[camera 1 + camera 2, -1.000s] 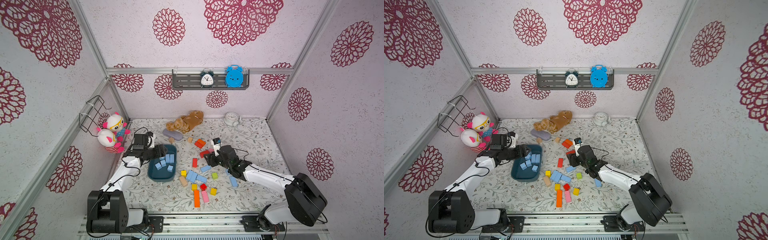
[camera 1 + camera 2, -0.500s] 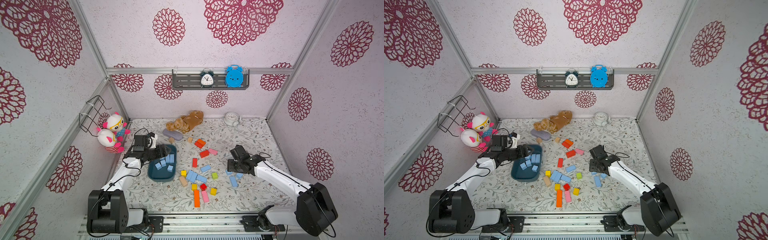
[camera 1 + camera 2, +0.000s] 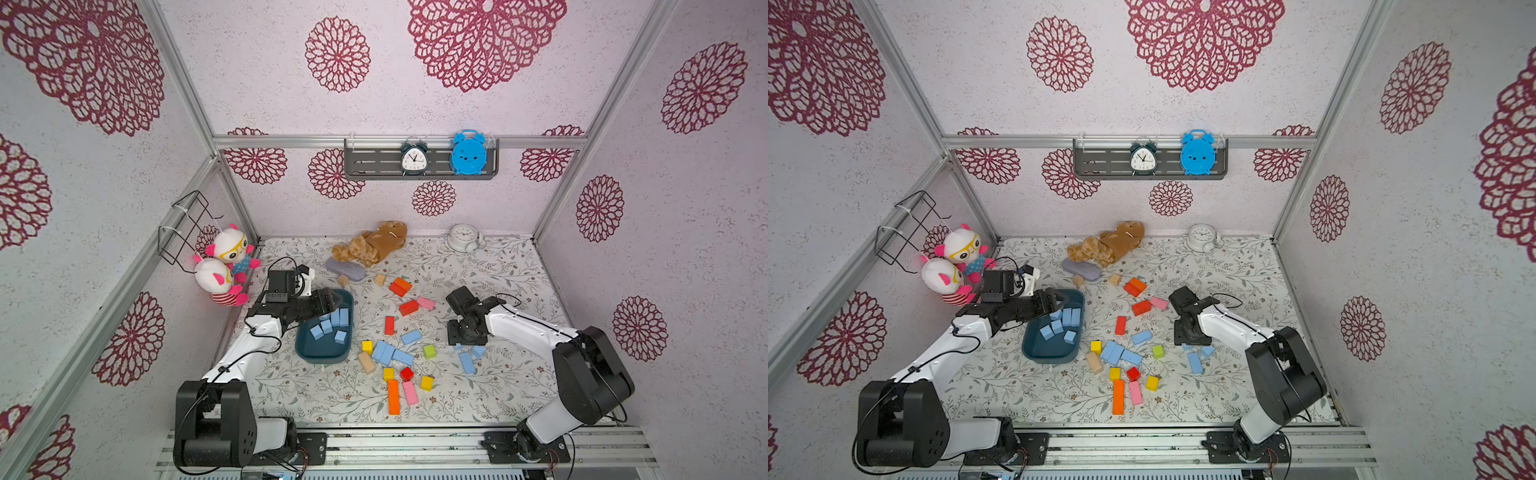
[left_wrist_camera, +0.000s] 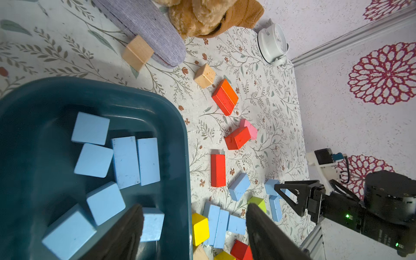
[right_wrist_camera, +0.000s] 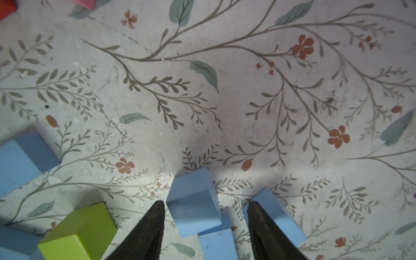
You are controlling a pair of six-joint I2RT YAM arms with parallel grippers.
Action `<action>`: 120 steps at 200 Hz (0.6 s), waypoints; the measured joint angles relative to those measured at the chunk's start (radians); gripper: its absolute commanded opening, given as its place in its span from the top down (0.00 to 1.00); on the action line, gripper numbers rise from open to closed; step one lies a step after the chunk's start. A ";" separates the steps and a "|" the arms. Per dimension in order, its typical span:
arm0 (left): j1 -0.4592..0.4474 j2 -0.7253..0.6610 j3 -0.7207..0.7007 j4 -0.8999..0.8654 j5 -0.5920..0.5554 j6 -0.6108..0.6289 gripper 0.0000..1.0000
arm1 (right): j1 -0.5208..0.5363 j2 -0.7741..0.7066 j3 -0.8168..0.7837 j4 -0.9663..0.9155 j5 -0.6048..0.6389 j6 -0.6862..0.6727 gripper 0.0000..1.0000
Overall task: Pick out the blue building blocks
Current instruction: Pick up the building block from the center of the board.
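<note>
Inside the teal tray [image 4: 67, 94] lie 7 blue blocks [image 4: 125, 162]; left fingers [image 4: 126, 236] and right fingers [image 5: 144, 236] gape.

Some blocks [image 3: 340, 336] in tray [image 3: 322, 354], rest rightward

left arm [image 3: 243, 351]: white links, black joints, black cable | right arm [image 3: 523, 328]: same | right gripper [image 5: 206, 202]: black tapered fingers [image 5: 144, 236]
</note>
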 measured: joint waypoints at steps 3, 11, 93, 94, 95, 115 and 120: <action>0.001 0.000 0.000 -0.001 -0.002 -0.001 0.24 | 0.000 0.007 0.001 0.001 -0.003 -0.002 0.41; 0.003 0.002 0.003 -0.004 -0.008 -0.005 0.24 | -0.001 0.024 0.003 0.003 -0.011 -0.008 0.43; 0.062 0.007 0.017 -0.030 -0.098 -0.023 0.20 | -0.002 0.047 0.006 0.010 -0.049 -0.009 0.77; 0.064 0.007 0.017 -0.030 -0.098 -0.023 0.20 | -0.002 0.045 0.007 0.010 -0.048 -0.009 0.77; 0.066 0.007 0.017 -0.030 -0.100 -0.023 0.20 | -0.001 0.043 0.008 0.009 -0.048 -0.008 0.77; 0.122 0.007 0.016 -0.036 -0.122 -0.032 0.15 | 0.017 0.020 0.047 -0.004 -0.039 -0.006 0.77; 0.138 0.007 0.016 -0.038 -0.127 -0.035 0.15 | 0.024 0.017 0.065 -0.003 -0.036 -0.005 0.76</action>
